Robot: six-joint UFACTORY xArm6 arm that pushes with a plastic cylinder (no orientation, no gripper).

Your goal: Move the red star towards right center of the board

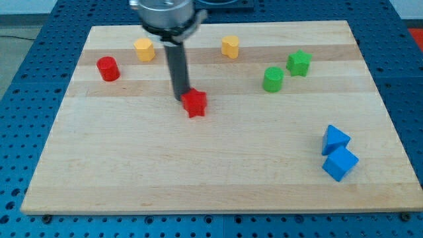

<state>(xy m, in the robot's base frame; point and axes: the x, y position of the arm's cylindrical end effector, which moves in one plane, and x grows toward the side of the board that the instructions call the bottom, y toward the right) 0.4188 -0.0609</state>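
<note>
While the red star (195, 104) sits a little toward the view's left of the wooden board's (198, 172) middle, my tip (182, 98) rests at the star's upper-left edge, touching it or so close that I cannot tell them apart. There are no fingers on this rig to open or close, only the dark rod coming straight down from the arm's head at the view's top.

Taking the star as the landmark: the red cylinder (108, 69) stands well off to its upper left, with a yellow block (144, 49) (shape hard to make out) a bit nearer and higher. A second yellow block (230, 46) lies up and to the star's right. Farther right, the green cylinder (273, 79) and the green star (299, 63) stand just beside each other. Far to the star's lower right, two blue blocks, the upper blue block (335, 139) and the lower blue cube (340, 163), touch near the board's right edge.
</note>
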